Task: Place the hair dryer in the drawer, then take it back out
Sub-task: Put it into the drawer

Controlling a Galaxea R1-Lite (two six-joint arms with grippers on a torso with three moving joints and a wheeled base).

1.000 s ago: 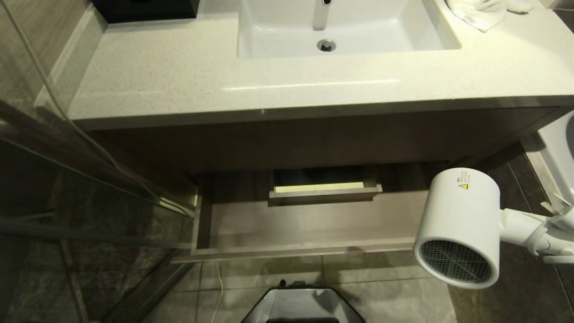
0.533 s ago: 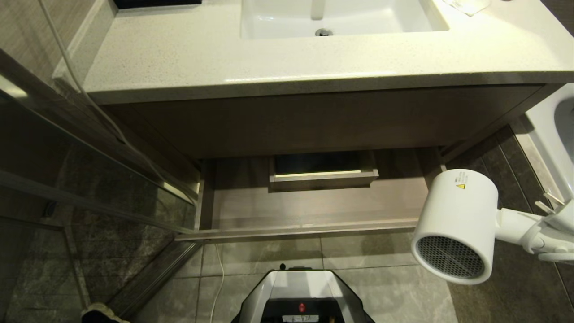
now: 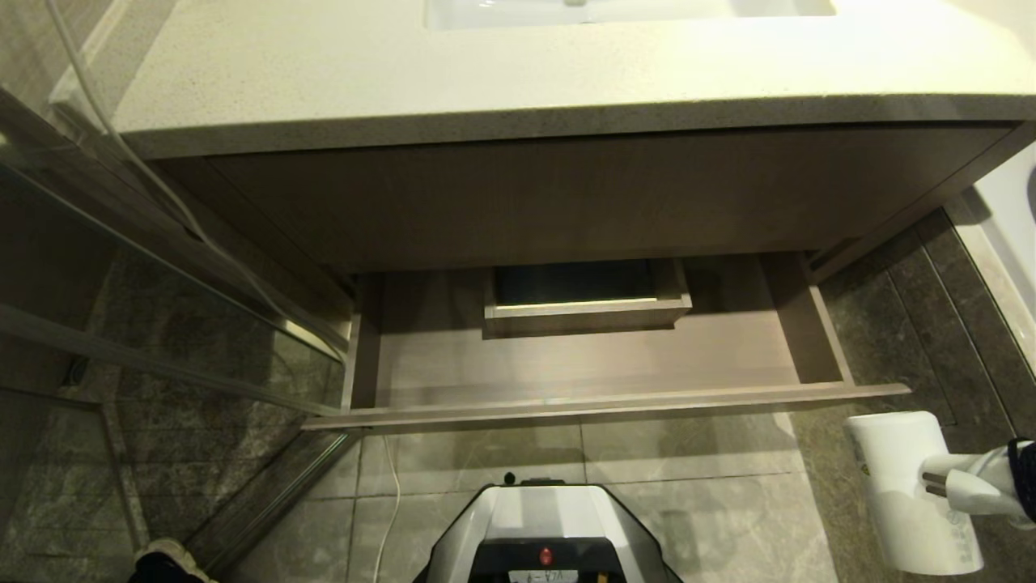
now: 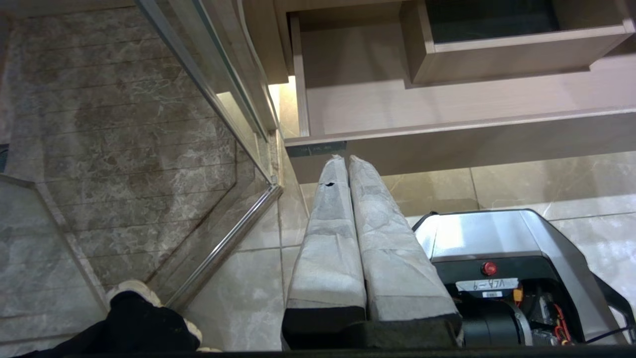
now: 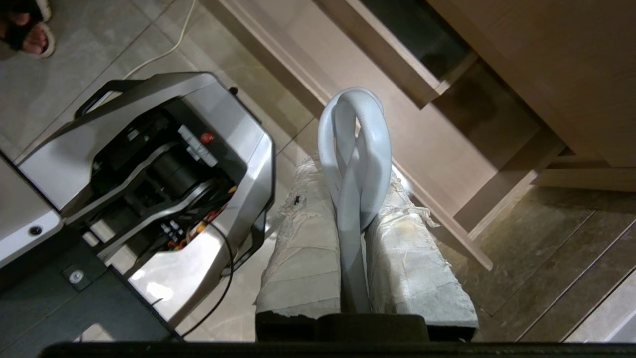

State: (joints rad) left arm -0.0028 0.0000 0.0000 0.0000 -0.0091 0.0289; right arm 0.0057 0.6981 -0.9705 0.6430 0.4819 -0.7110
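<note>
The drawer (image 3: 583, 364) stands pulled out under the vanity, its wood-grain bottom bare. The white hair dryer (image 3: 906, 494) is low at the right, over the floor tiles outside the drawer's right front corner, with its white plug (image 3: 959, 486) across the barrel. I cannot tell whether it rests on the floor. In the right wrist view my right gripper (image 5: 354, 174) is shut on a loop of the grey-white cord (image 5: 355, 129), near the drawer (image 5: 447, 144); the barrel is out of that view. My left gripper (image 4: 346, 160) is shut and empty, parked before the drawer's (image 4: 377, 99) left front corner.
The pale countertop (image 3: 518, 81) overhangs the drawer's back. A glass shower panel (image 3: 162, 324) flanks the left and a white fixture (image 3: 1012, 219) the right. My base (image 3: 550, 534) stands in front. A person's foot (image 3: 162, 563) and a thin cable (image 3: 392, 502) are on the floor.
The head camera has tilted down. The hair dryer, held up by its handle beside the drawer's right end, now sits lower and turned, plug across it. My right gripper has closed down.
</note>
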